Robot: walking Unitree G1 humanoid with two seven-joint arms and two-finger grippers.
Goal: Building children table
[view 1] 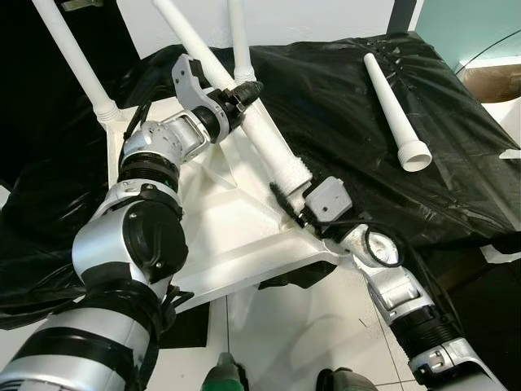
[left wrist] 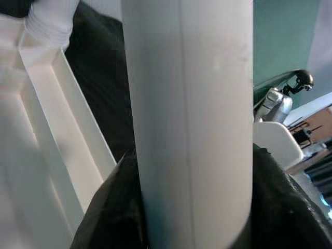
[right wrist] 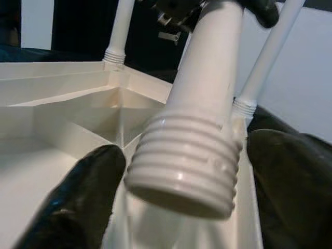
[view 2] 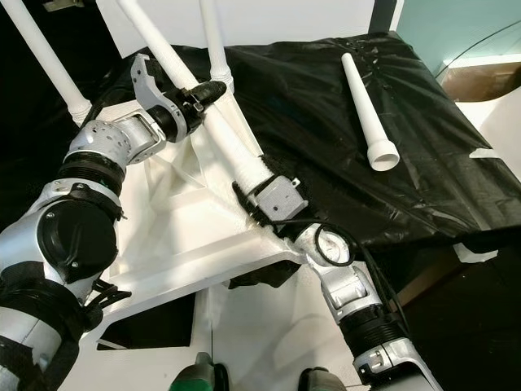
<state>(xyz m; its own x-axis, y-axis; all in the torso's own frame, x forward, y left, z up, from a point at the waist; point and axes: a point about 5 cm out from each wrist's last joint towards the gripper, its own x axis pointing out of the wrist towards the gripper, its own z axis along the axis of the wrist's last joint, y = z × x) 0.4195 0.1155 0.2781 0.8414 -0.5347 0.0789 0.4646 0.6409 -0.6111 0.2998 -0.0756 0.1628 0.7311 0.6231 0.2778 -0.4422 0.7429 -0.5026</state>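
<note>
White plastic leg (view 1: 259, 130) is clenched by the left gripper (view 1: 242, 96) mid-shaft; its threaded end sits between the right gripper's (view 1: 286, 202) spread fingers (right wrist: 78, 197), above the upturned tabletop (view 1: 236, 244), top cut off.

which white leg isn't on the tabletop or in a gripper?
The loose leg lying flat on the black sheet, right of the upturned tabletop.

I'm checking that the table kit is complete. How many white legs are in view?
4: two upright in the tabletop's far corners, one held by the left gripper, one loose on the black sheet.
</note>
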